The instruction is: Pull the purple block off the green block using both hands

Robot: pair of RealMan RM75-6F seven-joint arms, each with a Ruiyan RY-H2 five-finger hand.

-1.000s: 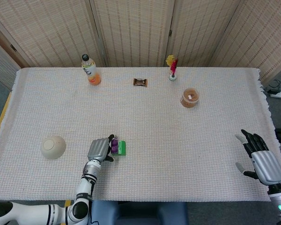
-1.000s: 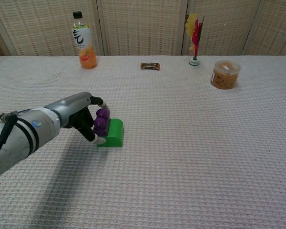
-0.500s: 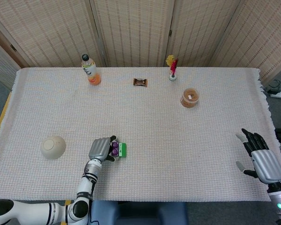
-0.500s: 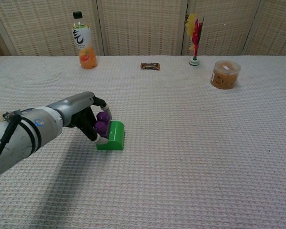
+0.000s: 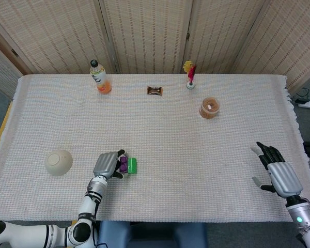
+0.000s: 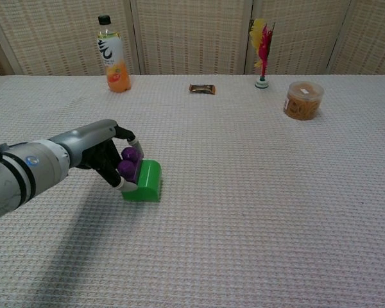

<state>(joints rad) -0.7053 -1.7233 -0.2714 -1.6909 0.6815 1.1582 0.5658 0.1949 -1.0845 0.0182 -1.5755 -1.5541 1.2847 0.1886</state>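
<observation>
Since 1.0 s ago the left hand point(image 6: 96, 154) has barely moved, and the joined blocks are in about the same place: the green block point(image 6: 144, 180) still lies with its rounded side up. Right hand point(image 5: 276, 171) has shifted slightly inward from its earlier spot by the right edge.

Left hand: fingers curled around the purple block point(image 6: 128, 163), thumb low at the block's near edge, holding it. Purple block still attached to the green block, touching it on its left side in the chest view. Both blocks sit on the table point(image 5: 160, 134) near the front edge, left of centre.

Right hand: fingers spread apart, holding nothing, above the cloth near the front right corner, well apart from the blocks. Seen in the head view only.

Other items: white bowl point(image 5: 58, 161) left of the left hand; bottle of orange drink point(image 6: 114, 56), small brown wrapped snack point(image 6: 202, 89), feathered shuttlecock point(image 6: 262, 50) and round lidded tub point(image 6: 303, 99) along the far side.
</observation>
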